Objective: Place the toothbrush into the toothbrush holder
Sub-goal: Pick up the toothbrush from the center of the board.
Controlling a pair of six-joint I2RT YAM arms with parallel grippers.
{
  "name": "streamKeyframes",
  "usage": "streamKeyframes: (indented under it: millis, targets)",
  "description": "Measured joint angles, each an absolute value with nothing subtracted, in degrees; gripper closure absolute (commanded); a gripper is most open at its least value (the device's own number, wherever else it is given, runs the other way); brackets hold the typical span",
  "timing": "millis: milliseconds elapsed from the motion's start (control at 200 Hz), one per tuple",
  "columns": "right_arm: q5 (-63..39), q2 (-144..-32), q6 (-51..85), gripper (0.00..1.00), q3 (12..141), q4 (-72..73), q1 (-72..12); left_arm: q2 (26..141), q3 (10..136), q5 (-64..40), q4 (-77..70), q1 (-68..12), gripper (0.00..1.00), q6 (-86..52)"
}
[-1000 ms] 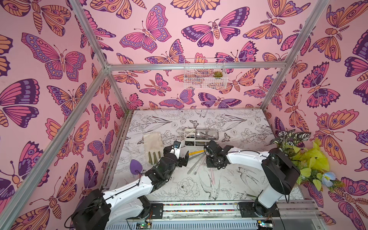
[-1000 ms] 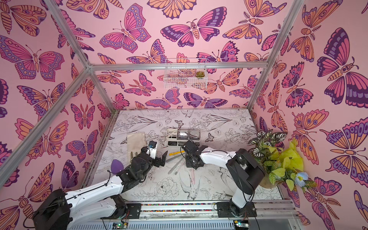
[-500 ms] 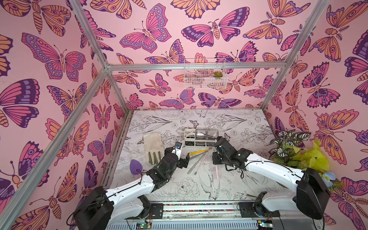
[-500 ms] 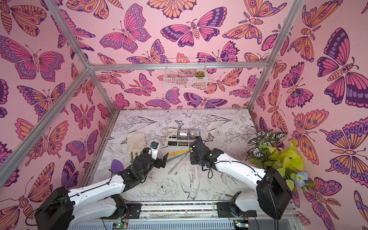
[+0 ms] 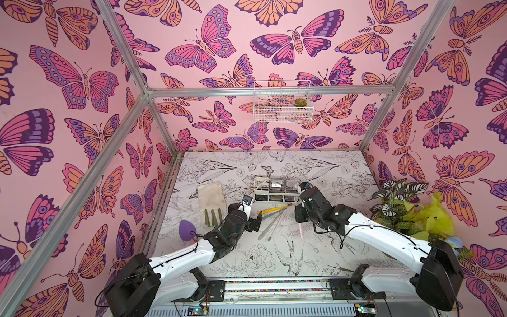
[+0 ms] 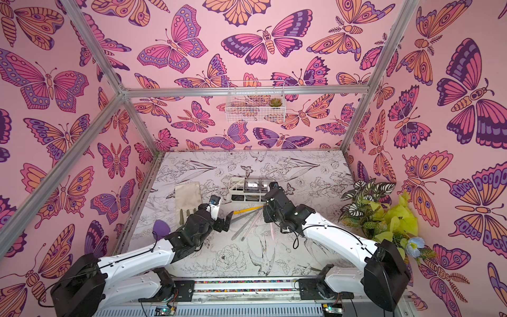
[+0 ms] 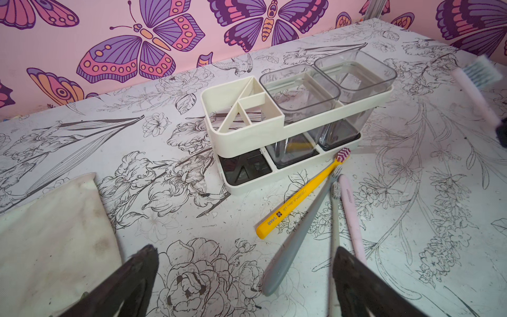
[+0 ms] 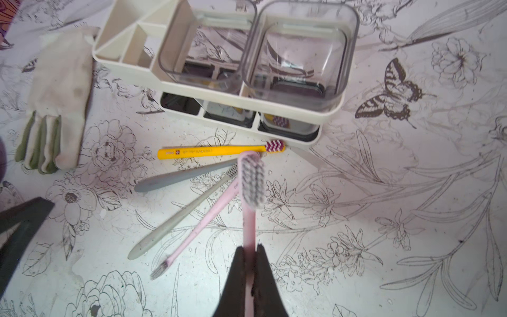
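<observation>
My right gripper (image 8: 249, 250) is shut on the handle of a pink toothbrush (image 8: 252, 178), held off the table with its bristle head blurred. In both top views the right gripper (image 5: 299, 218) (image 6: 267, 216) hangs by the right end of the white toothbrush holder (image 5: 259, 182) (image 8: 208, 93), close to its front. The holder's divided slots and two clear cups are empty in the left wrist view (image 7: 274, 131). My left gripper (image 7: 247, 259) (image 5: 253, 214) is open, low over the table. It sits near the handle ends of the toothbrushes that lie there.
Yellow (image 7: 299, 196), dark grey (image 7: 299, 233), pale grey (image 7: 334, 219) and pink (image 7: 351, 216) toothbrushes lie fanned in front of the holder. A glove (image 5: 210, 197) and a purple sponge (image 5: 187, 230) lie at the left. Plants (image 5: 397, 203) stand at the right, and a wire basket (image 5: 282, 104) hangs on the back wall.
My right arm has swung outward, and its gripper has carried the pink toothbrush right and back, toward the holder's right end. The left arm has stayed almost still.
</observation>
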State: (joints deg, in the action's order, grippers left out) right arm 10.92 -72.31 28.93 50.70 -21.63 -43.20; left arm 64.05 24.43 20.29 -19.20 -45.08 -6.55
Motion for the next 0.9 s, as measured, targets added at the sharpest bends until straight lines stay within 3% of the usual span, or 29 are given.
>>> streamKeyframes:
  millis: [901]
  targets:
    - [7.03, -87.39, 18.50, 1.00, 65.04, 0.34, -43.11, 63.72, 26.17, 22.48, -14.87, -45.01, 0.00, -6.31]
